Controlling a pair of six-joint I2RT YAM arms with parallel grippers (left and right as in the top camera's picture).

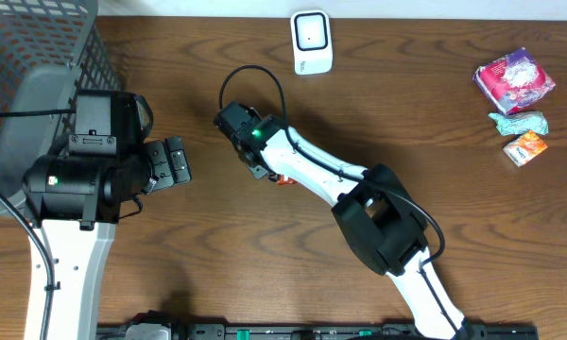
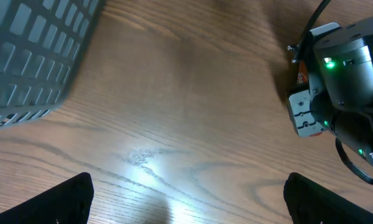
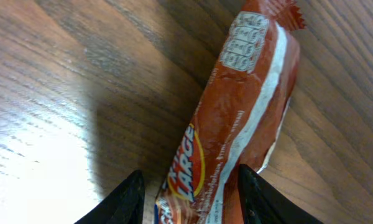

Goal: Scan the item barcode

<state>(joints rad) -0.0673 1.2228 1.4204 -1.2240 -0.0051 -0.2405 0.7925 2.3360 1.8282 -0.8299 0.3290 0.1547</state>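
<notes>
1. Here, the snack bar (image 3: 236, 118) lies flat on the wooden table (image 1: 208, 274). Its orange-red wrapper has a white stripe along it, the word "LARGE" near one end and a small printed grid near the crimped end. The crimped end points away from the right wrist camera.
2. The right gripper (image 3: 189, 174) is down over the bar, its two black fingers (image 3: 121, 202) apart with the bar's near end between them. One finger sits at the wrapper's edge. A thin strip of table shows between the other finger and the wrapper, so the bar is not clamped.
3. From overhead, the bar lies a little left of the table's middle. It is mostly hidden under the right gripper, with only a bit of orange showing beside it.
4. The left gripper (image 1: 175, 161) hangs over bare table, just left of the right gripper, its fingers spread wide and holding nothing.
5. The white scanner (image 1: 312, 42) stands at the far edge of the table, near the bar but apart from it.
6. A grey mesh basket (image 1: 38, 57) sits at the far left corner, behind the left arm.
7. Well apart at the far right lie a pink packet (image 1: 515, 80), a teal wrapper (image 1: 520, 121) and a small orange packet (image 1: 526, 148), close together.
</notes>
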